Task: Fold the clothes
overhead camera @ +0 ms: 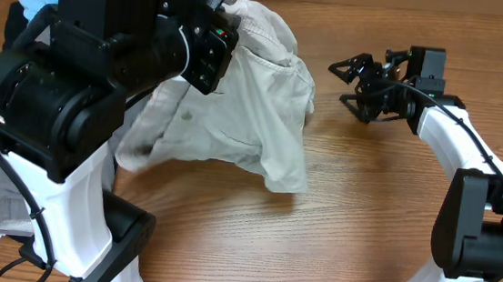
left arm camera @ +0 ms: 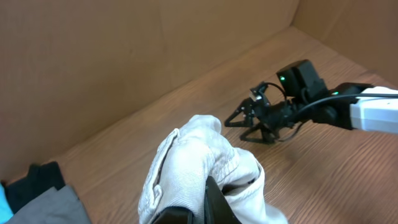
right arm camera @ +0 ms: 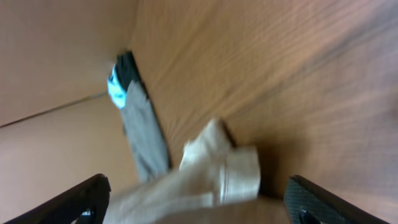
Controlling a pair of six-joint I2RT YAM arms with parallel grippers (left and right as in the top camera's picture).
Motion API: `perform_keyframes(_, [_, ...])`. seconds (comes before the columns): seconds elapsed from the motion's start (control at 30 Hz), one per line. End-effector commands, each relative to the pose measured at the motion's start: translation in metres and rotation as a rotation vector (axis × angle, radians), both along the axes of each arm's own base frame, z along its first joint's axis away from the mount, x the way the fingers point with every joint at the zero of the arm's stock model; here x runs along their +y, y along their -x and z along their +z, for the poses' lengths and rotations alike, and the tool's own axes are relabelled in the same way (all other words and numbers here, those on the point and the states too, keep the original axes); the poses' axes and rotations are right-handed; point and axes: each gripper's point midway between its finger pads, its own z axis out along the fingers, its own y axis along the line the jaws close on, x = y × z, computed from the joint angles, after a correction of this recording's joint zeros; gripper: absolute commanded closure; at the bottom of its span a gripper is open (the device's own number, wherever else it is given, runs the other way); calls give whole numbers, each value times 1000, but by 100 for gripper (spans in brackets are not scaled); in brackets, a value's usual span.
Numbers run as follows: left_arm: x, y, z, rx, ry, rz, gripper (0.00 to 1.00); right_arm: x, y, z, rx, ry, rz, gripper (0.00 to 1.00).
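Left fingers [left arm camera: 217, 202] clamp cream trousers [overhead camera: 246, 104]; right fingers [right arm camera: 323, 202] gape nearby.

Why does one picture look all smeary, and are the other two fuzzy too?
Right wrist view: smeared all over, the wood grain of the table streaky and the cream trousers soft-edged. Overhead view: sharp and evenly lit, with a dark shadow under the trousers' raised edge. Left wrist view: mostly clear, the right hand crisp, only the nearest cloth slightly soft.

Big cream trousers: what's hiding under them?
The brown wooden table, the left arm and a pile of other cloth show around the pale cream fabric trousers. Their cloth drapes down to the wood and covers whatever lies beneath, so nothing under them can be seen.
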Motion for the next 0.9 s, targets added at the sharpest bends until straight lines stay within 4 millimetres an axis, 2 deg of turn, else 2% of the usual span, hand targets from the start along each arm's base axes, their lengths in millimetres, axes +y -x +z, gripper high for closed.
perform_keyframes(0.0, [5,-6,-7,24,-23,42,96,-2,15,8,63,-154,56,4])
perform_keyframes(0.13, [2,-11,-20,69,-45,40,96,-11,12,12,40,-168,47,4])
perform_keyframes(0.27, [1,-13,-29,99,-58,39,96,-11,2,4,41,-123,5,4])
perform_keyframes(0.43, [1,-13,-29,101,-58,40,96,15,-6,-14,45,-87,7,4])
perform_keyframes(0.6, [2,-9,-25,92,-49,38,96,46,-13,-29,-39,-48,84,4])
perform_keyframes(0.83, [8,3,-11,56,-32,39,96,73,-10,-25,-139,-20,181,4])
perform_keyframes(0.87, [9,5,-9,54,-24,42,96,81,-10,-22,-152,-26,192,7])
